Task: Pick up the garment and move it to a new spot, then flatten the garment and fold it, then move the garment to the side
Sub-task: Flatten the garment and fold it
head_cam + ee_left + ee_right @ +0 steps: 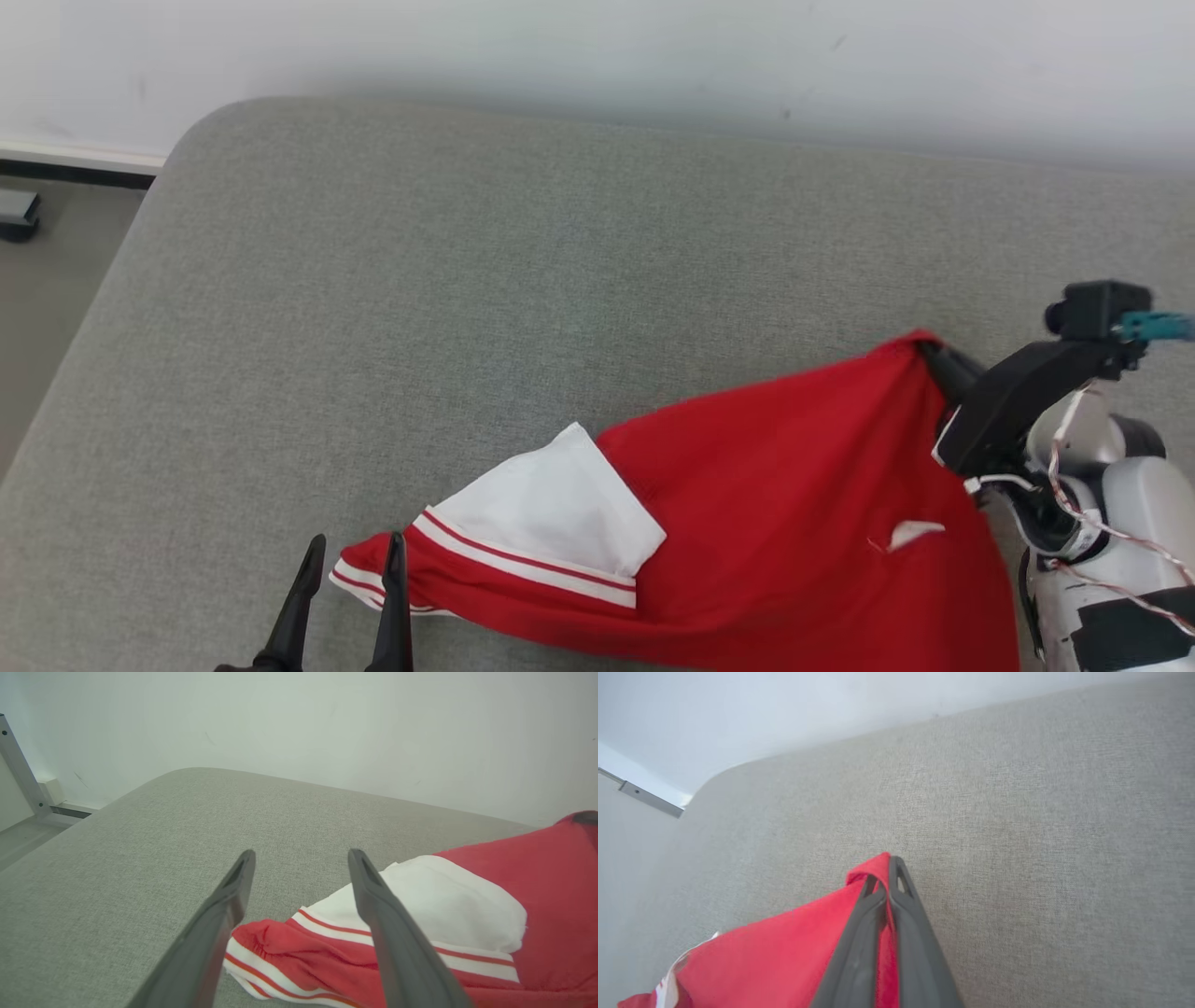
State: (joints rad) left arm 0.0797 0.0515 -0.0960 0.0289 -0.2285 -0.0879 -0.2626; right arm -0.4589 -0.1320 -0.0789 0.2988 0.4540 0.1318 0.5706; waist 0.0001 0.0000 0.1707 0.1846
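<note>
Closest to the robot, the left claw (358,539) has two long, dark, pointy fingers, spread wide apart with nothing between them. Its fingers point up at the end of the garment (794,485). In the left wrist view the stripy band (327,952) lies just under and between the two fingers, but I cannot tell if they touch it.

The garment is soft red cloth, crumpled at the band end. The band is red with thin white stripes. A white patch (551,509) shaped like a floppy square is folded over it. A tiny white tag (915,534) sits on the red part.

Farther along, the cloth pulls up into a pointy corner. The right claw (934,359) has its dark fingers pressed together, pinching that red corner. The cloth hangs tight from the claw like a little tent, and slopes down to the band on the robot's left.

It all rests on a big grey cushion (467,280) with a rough, woven feel and a round corner. The garment sits near the front, more to the right.

Behind the cushion is a plain pale wall (597,56). To the left there is grey floor (47,308).
</note>
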